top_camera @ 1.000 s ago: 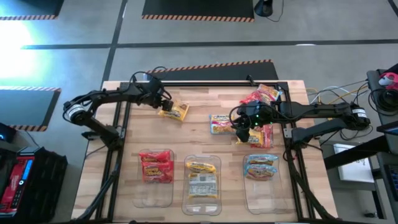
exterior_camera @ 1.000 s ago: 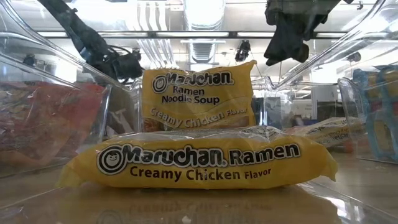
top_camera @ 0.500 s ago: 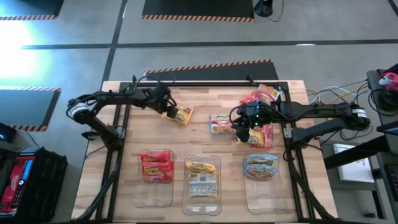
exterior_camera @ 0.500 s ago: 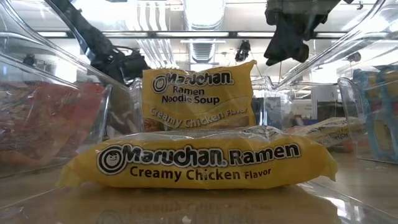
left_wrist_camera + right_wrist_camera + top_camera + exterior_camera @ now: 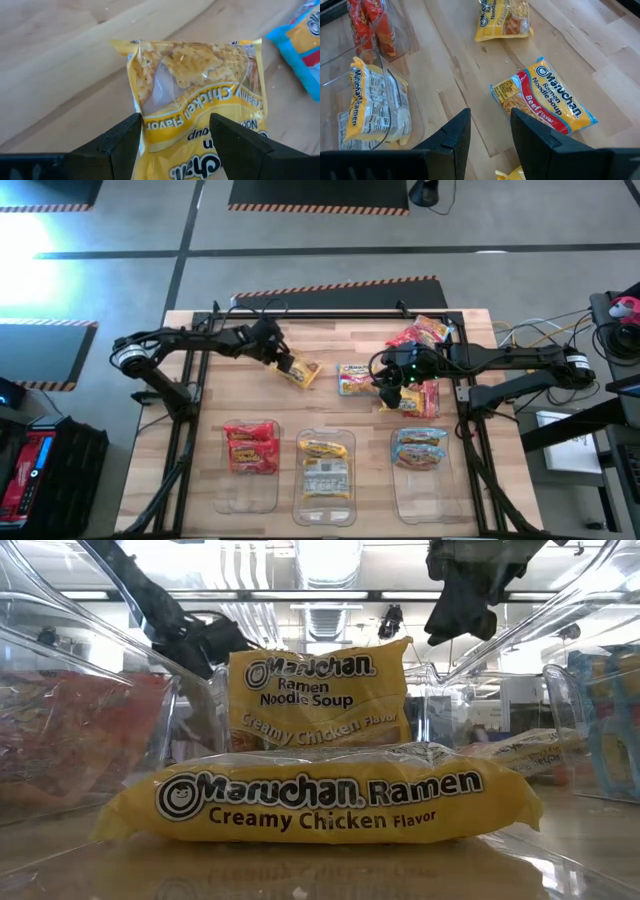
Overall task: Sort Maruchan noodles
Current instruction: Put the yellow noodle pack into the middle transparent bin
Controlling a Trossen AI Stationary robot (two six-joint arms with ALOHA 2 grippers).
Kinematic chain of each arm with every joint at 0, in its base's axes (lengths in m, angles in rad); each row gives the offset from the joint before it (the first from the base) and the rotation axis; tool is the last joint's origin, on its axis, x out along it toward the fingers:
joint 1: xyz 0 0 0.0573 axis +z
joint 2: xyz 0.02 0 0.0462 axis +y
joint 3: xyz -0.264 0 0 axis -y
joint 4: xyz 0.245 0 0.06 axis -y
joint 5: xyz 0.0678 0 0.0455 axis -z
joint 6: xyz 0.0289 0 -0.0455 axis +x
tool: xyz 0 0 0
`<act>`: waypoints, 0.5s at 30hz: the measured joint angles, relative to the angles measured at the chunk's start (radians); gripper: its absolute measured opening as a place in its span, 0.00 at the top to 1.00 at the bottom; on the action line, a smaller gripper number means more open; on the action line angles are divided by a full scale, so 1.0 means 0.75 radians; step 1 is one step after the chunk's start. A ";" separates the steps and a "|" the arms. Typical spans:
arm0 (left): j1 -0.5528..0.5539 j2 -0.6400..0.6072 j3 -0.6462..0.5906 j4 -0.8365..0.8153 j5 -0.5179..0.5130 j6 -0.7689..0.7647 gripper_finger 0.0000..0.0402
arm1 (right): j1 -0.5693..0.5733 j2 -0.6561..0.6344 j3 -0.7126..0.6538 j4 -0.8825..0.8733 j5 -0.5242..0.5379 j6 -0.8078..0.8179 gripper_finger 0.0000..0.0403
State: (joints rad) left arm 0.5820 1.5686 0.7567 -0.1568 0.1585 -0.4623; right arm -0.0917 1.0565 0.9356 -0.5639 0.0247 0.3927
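Yellow glossy plastic ramen packet (image 5: 304, 371) hangs clamped in the left gripper's (image 5: 288, 365) jaws above the wooden table (image 5: 320, 345). The right gripper's (image 5: 389, 395) jaws stand apart, a blue-edged beef ramen packet (image 5: 543, 103) just beyond them.

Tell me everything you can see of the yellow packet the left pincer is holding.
The yellow packet is glossy plastic printed "Chicken Flavor", with a clear window showing the wavy noodle block. The left pincer clamps one end, a dark finger along each side. In the high view it hangs tilted over the bare wooden table, behind the bins. Whether its far end touches the wood is unclear. A blue-edged packet lies nearby, apart.
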 joint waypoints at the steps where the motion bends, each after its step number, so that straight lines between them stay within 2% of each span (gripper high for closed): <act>1: -0.004 0.006 0.000 0.007 0.004 -0.005 0.45 | -0.001 0.000 0.000 0.000 0.000 0.000 0.68; 5: -0.013 0.034 0.000 0.050 0.006 -0.039 0.45 | -0.001 0.000 0.000 0.000 0.000 0.000 0.68; 12: -0.032 0.033 0.005 0.100 0.068 -0.221 0.45 | 0.000 0.000 0.000 0.000 0.000 -0.001 0.68; 15: -0.040 0.032 0.038 0.104 0.036 -0.292 0.45 | -0.001 0.000 0.000 0.012 0.003 -0.121 0.68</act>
State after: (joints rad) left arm 0.5522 1.5929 0.7855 -0.0787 0.1855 -0.6813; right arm -0.0921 1.0565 0.9356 -0.5552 0.0270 0.3017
